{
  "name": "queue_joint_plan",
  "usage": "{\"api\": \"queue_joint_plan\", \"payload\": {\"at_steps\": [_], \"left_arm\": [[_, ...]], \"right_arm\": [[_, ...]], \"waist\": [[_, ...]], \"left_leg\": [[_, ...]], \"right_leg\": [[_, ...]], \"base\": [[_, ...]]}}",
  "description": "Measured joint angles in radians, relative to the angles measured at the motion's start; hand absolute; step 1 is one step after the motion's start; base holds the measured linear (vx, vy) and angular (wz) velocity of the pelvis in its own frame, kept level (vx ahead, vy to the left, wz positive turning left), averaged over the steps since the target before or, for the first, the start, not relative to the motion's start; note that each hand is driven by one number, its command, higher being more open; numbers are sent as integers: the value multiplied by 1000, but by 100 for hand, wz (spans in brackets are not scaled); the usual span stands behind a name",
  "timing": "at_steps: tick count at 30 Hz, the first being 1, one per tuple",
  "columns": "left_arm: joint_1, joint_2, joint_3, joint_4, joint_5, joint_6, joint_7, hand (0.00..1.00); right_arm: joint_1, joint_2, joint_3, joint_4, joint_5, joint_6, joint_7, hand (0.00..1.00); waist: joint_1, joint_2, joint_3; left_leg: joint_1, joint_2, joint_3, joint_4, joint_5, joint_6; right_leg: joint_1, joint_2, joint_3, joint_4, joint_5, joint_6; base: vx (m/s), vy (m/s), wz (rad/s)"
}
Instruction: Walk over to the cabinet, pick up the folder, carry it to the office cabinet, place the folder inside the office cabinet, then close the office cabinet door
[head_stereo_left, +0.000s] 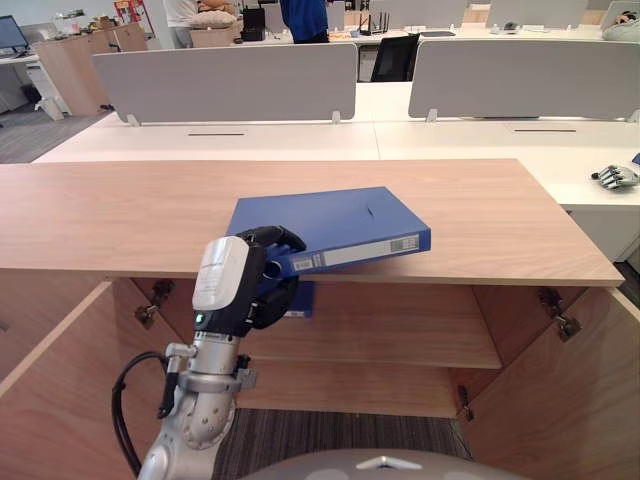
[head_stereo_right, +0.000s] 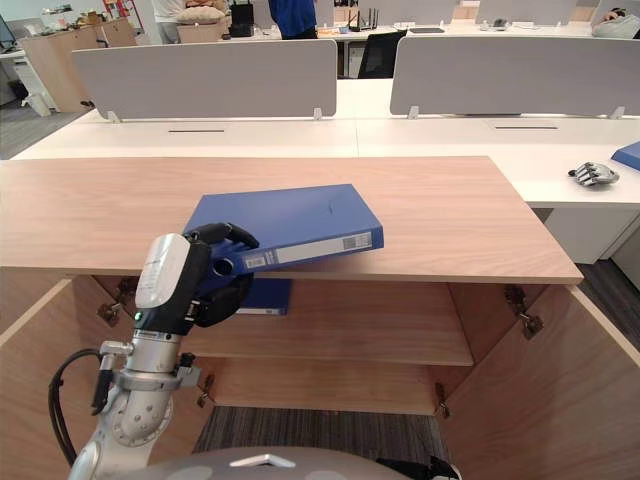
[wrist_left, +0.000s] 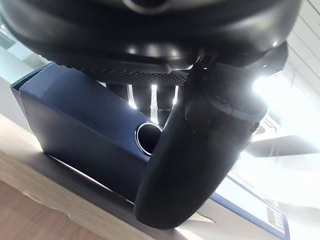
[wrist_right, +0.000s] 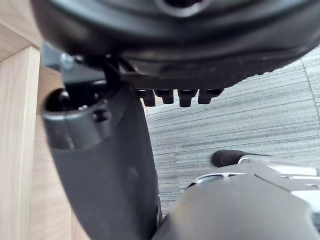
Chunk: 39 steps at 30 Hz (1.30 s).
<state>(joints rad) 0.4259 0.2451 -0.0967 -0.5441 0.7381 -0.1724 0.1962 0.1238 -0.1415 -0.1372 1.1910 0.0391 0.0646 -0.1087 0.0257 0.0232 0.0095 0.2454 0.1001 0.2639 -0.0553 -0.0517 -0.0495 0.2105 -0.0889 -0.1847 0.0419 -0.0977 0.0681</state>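
Left hand (head_stereo_left: 264, 292) raised, fingers curled round blue folder (head_stereo_left: 340, 225) corner

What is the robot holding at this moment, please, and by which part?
The left hand grips the blue folder at its spine's left end, fingers over the top, thumb against the spine.

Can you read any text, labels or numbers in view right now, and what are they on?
No text is legible.
Folder spine, pinched in the left hand: white strip, print too small to read.
Small sticker at the spine's far end: too small to read, and blurred in the left wrist view.
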Motion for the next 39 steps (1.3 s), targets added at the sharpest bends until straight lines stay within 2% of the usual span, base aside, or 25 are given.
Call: {"api": "queue_joint_plan", "payload": {"at_steps": [8, 13, 19, 21, 24, 27, 32, 39], "left_arm": [[-9, -18, -4, 0, -11, 2, 3, 0], [-23, -23, -15, -3, -78, 6, 18, 0], [-60, -67, -16, -31, -194, 13, 54, 0], [-61, -76, -31, -77, -229, 20, 65, 0], [-98, -94, -72, -141, -279, 21, 84, 0], [-133, -99, -80, -175, -299, 19, 112, 0], [-145, -138, -79, -198, -349, -2, 147, 0], [-143, -181, -42, -207, -517, -3, 187, 0]], "right_arm": [[0, 0, 1, 0, 0, 0, -2, 100], [0, 0, 5, -1, 2, -2, -8, 100], [9, 6, 45, -51, 8, -5, -31, 100], [15, 19, 45, -109, 15, -5, -41, 100], [54, 54, 64, -312, 42, -13, -68, 100], [93, 86, 118, -522, 42, -55, -78, 100], [159, 148, 130, -787, 42, -111, -81, 100], [261, 161, 130, -1090, 40, -118, -100, 100]], "waist": [[-1, 0, 0], [-1, -1, 0], [-6, -7, 5], [-11, -13, 8], [-12, -25, 15], [-29, -23, 14], [-34, -21, 16], [-42, -21, 30]], "left_leg": [[0, 0, 0, 0, 0, 0], [-2, 0, 0, 0, 0, 0], [-6, 1, 1, 3, 0, 0], [-13, 2, 4, 5, 0, 0], [-21, 3, 7, 8, 0, 0], [-20, 3, 19, 12, -5, 0], [-19, 2, 32, 21, -14, 2], [-20, 4, 56, 47, -38, 2]], "right_leg": [[0, 0, 0, -1, 0, 0], [-1, 0, 0, -2, 0, 0], [-6, 0, 1, -1, 1, 0], [-13, 1, 3, 1, 1, 0], [-22, 1, 6, 2, 4, -2], [-27, 1, 17, 2, 5, -1], [-34, 0, 30, 1, 8, 0], [-33, 0, 54, -18, 18, 5]], "base": [[0, 0, 0], [0, 0, 0], [0, 0, 0], [0, 0, -2], [-6, 1, -3], [-8, 10, -10], [5, 9, -9], [7, 8, -11]]}}
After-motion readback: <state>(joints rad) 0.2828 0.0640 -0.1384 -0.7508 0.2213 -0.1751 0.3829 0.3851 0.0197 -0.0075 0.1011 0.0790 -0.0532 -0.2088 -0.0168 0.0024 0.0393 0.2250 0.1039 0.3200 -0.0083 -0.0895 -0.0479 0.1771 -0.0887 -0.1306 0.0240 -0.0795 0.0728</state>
